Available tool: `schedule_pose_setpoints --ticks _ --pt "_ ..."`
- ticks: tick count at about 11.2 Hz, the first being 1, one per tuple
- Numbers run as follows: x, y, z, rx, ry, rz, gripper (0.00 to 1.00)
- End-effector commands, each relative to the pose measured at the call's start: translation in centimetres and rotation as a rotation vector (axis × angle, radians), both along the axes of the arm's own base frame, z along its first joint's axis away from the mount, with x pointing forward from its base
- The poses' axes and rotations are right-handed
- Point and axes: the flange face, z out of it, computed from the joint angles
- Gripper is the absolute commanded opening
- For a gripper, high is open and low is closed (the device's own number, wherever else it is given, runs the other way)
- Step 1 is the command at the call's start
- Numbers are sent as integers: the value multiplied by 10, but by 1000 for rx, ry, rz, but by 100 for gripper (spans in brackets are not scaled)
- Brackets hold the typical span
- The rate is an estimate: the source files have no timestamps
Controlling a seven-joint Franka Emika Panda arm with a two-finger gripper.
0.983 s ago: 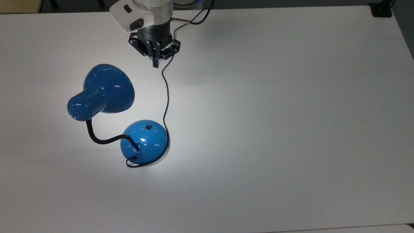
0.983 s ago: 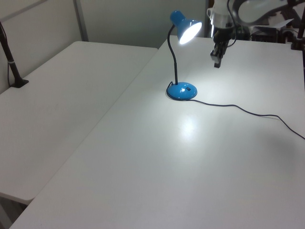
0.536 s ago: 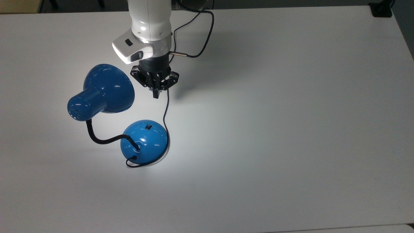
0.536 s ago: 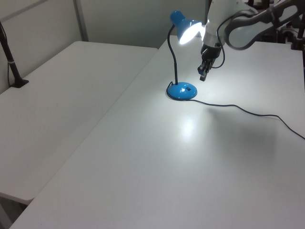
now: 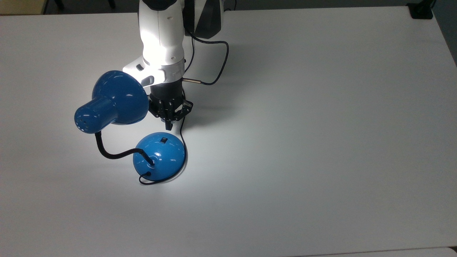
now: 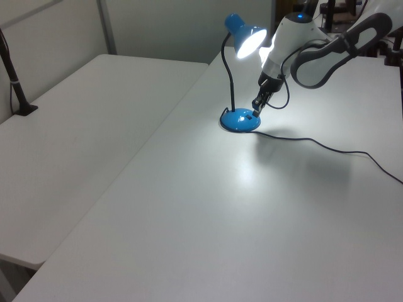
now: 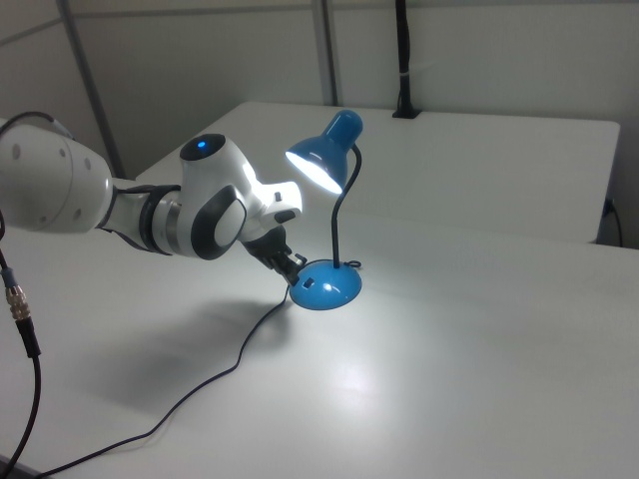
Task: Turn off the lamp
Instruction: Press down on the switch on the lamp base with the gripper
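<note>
1. The lamp [image 5: 159, 157] is lit, standing on the table [image 5: 321, 142].
2. The gripper [image 5: 168, 125], fingers pinched together, hangs just beyond the base.
3. The switch [image 5: 163, 140] lies just ahead of the fingertips.

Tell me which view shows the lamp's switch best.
The top view: the switch sits unobstructed on top of the lamp's blue base, just below the gripper. In the left view it is a faint dark mark on the base; in the right view a small dark spot beside the gripper.

2 white tables [image 6: 94, 145] side by side, pale wall [image 6: 176, 28] behind, bright light pool [image 6: 249, 167]
</note>
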Motion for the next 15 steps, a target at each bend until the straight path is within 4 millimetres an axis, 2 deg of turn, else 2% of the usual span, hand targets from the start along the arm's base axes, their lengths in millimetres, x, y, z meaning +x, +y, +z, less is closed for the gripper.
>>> schedule_pose_setpoints --ticks 1,11,13,15 --pt "8 -8 -8 3 -47 -13 0" --pt "17 -7 -22 -3 -64 2 0" --pt "16 -7 -30 -8 -47 8 0" --pt "7 -5 -44 -9 -3 11 0"
